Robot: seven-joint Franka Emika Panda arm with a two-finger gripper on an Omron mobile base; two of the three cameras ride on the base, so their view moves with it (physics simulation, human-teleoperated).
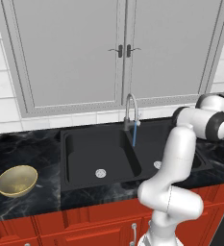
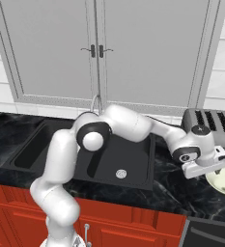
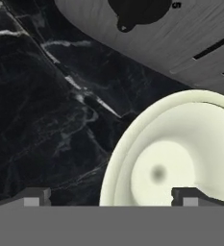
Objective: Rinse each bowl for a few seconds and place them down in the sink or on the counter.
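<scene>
The pale cream bowl (image 3: 180,153) sits upright on the black marble counter (image 3: 46,110) next to a toaster, at the far right of the right base view (image 2: 224,181). My gripper (image 3: 111,199) hovers open just above it. One fingertip (image 3: 188,196) is over the bowl's inside and the other (image 3: 34,197) is over bare counter, so the bowl's near rim lies between them. Nothing is held. The tan-gold bowl (image 1: 17,181) rests on the counter left of the black double sink (image 1: 80,158). A thin blue stream runs from the steel faucet (image 1: 130,111) into the sink.
A grey toaster (image 2: 213,124) stands right behind the cream bowl, close to my hand. Grey wall cabinet doors (image 1: 120,50) hang above the sink. Red cabinet fronts (image 2: 133,219) run below the counter's edge.
</scene>
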